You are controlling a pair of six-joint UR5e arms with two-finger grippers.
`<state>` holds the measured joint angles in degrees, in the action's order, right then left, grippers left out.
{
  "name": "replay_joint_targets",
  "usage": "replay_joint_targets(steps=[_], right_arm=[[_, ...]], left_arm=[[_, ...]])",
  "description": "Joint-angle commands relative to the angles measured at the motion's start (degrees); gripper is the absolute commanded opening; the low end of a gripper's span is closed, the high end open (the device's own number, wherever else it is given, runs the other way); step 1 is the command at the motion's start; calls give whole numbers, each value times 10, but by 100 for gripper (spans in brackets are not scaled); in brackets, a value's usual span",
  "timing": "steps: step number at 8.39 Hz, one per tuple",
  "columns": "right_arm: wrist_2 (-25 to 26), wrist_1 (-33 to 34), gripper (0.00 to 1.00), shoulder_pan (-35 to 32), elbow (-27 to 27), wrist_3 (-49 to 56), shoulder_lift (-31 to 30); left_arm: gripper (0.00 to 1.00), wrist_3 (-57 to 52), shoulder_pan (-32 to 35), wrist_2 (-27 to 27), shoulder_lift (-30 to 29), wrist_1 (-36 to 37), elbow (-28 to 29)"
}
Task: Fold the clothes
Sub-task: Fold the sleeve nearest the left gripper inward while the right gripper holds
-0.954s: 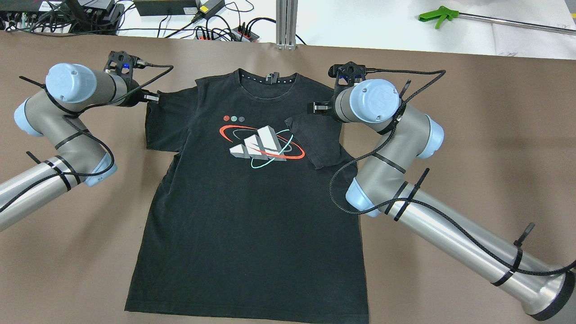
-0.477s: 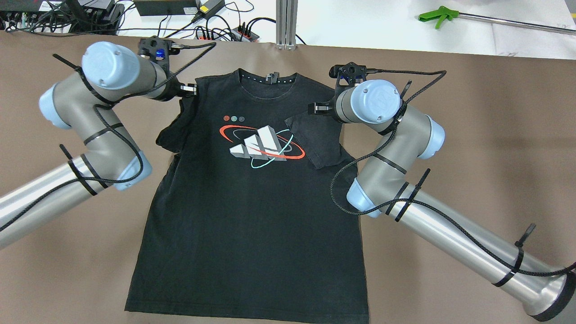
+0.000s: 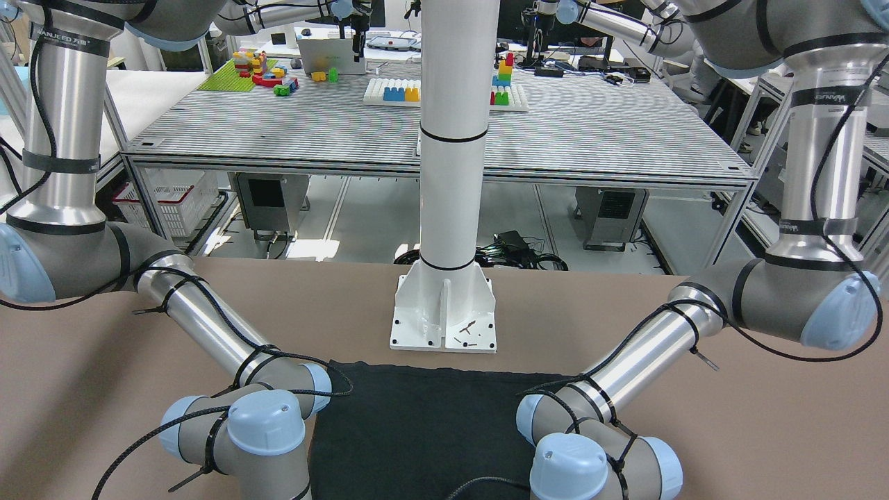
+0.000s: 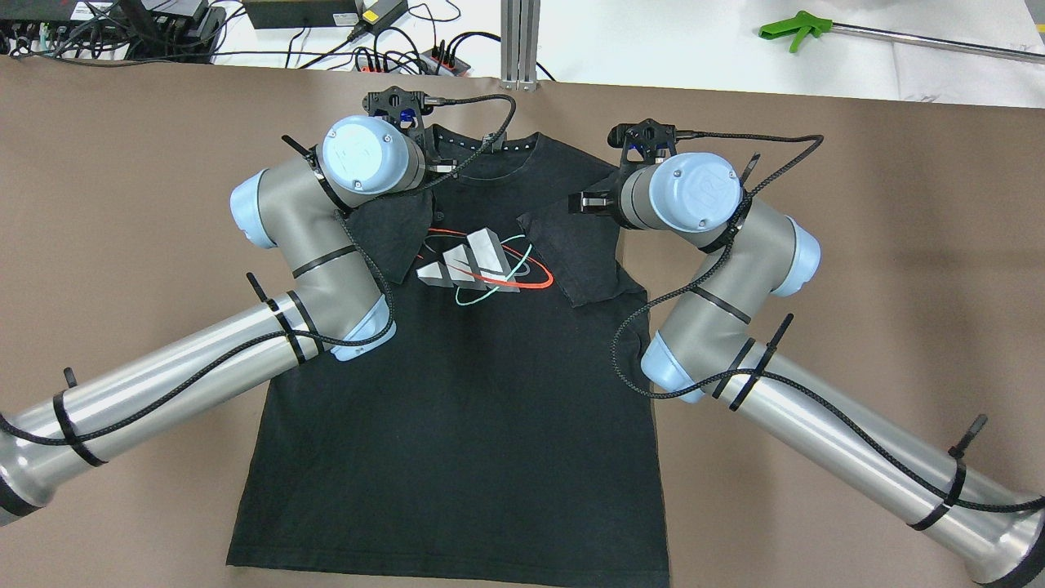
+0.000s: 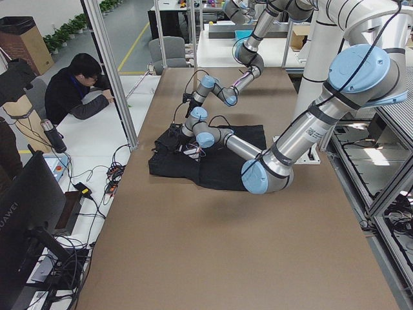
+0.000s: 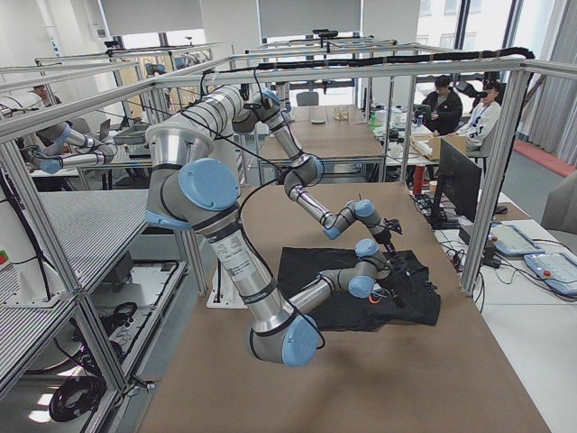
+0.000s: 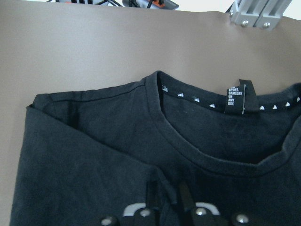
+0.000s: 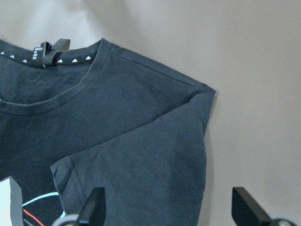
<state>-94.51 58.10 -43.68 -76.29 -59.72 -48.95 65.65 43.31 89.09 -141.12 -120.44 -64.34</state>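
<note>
Our black shirt (image 4: 457,425) lies flat on the table (image 4: 816,245), hem nearest, its long axis running away to the collar (image 4: 482,157). Farther up, the left gripper (image 7: 168,200) pinches the infolded left sleeve (image 4: 400,237). The right gripper (image 8: 169,207) hangs spread above the right sleeve (image 4: 571,253).

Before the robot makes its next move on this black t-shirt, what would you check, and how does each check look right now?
1. Right sleeve folded in onto the chest of the t-shirt: ok.
2. Right end effector open, fingers wide apart: ok.
3. Left sleeve folded in, reaching the edge of the print: ok.
4. Left end effector open before the arm pulls away: not ok, its fingers are pinched together on the fabric.
5. Lower half of the t-shirt flat on the table: ok.
6. Left fold lying smooth under the arm: cannot tell, the arm hides much of it.
</note>
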Motion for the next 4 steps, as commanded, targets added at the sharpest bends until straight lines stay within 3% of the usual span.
replay_joint_targets(steps=[1, 4], right_arm=[[-2, 0, 94, 0, -11, 0, -3], [-53, 1, 94, -1, -35, 0, -4]], left_arm=[[95, 3, -2, -37, -17, -52, 38], [95, 12, 54, 63, 37, -52, -20]])
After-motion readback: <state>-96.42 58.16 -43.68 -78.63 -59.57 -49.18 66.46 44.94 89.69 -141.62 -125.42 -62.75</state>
